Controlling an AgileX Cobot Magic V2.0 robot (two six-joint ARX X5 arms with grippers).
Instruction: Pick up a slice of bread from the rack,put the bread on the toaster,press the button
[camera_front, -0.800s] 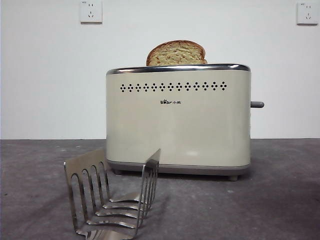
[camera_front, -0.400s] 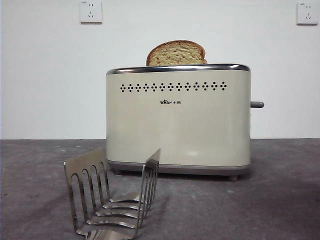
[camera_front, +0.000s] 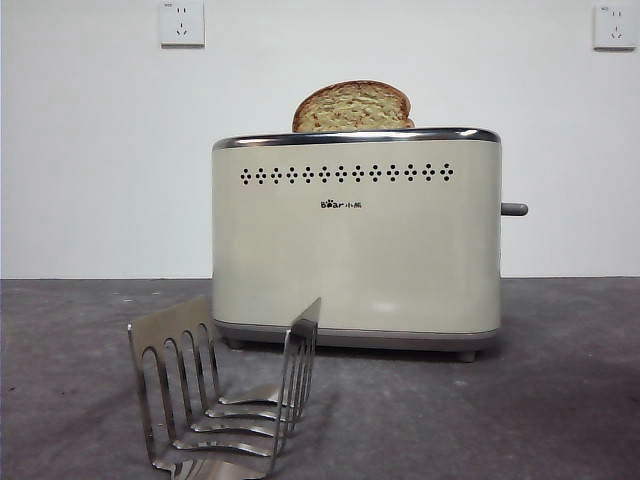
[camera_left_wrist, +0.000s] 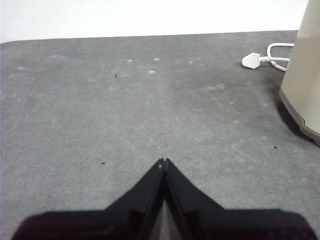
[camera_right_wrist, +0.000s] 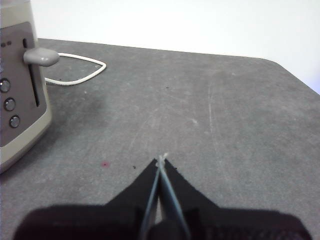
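Observation:
The slice of bread (camera_front: 352, 107) stands upright in the top slot of the cream toaster (camera_front: 356, 240), its domed top sticking out. The steel rack (camera_front: 225, 395) stands empty in front of the toaster, low and to the left. The grey button (camera_front: 514, 209) sticks out of the toaster's right side; it also shows in the right wrist view (camera_right_wrist: 41, 56), near the top of its slot. My left gripper (camera_left_wrist: 163, 162) is shut and empty above bare table, with the toaster's corner (camera_left_wrist: 302, 75) off to one side. My right gripper (camera_right_wrist: 161, 160) is shut and empty, apart from the button.
A white plug (camera_left_wrist: 251, 60) and cord (camera_right_wrist: 80, 67) lie on the grey table behind the toaster. Three round knobs (camera_right_wrist: 9, 104) sit on the toaster's narrow side. Two wall sockets (camera_front: 182, 22) are on the white wall. No arm shows in the front view.

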